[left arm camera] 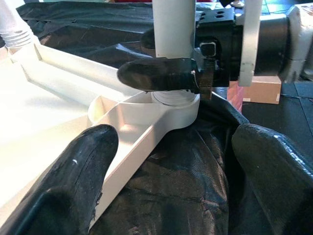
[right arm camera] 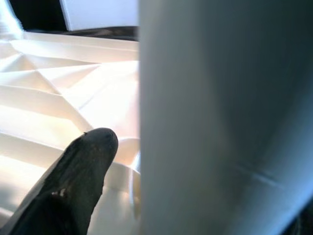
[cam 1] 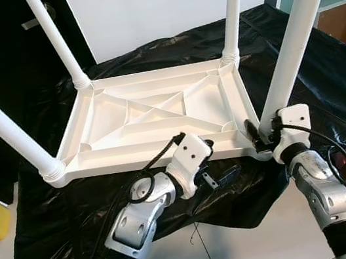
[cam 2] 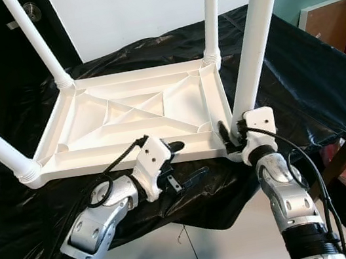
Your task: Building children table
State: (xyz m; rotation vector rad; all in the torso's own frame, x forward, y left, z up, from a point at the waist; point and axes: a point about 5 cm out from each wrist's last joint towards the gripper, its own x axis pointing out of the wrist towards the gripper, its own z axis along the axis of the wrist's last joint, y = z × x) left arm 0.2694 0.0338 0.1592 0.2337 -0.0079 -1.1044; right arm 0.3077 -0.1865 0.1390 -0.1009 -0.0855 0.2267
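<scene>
1. Here the left gripper (cam 1: 224,175) hangs with fingers spread apart just beside the near edge of the upturned table top (cam 1: 157,115); a careless swing could nudge it across the black sheet (cam 1: 323,71)
2. The right gripper (cam 1: 258,136) has its fingers open around the base of the near right leg (cam 1: 293,36); a skewed pull could strain its socket
3. Farther off, the other legs (cam 1: 55,39) stand upright and could loosen
</scene>
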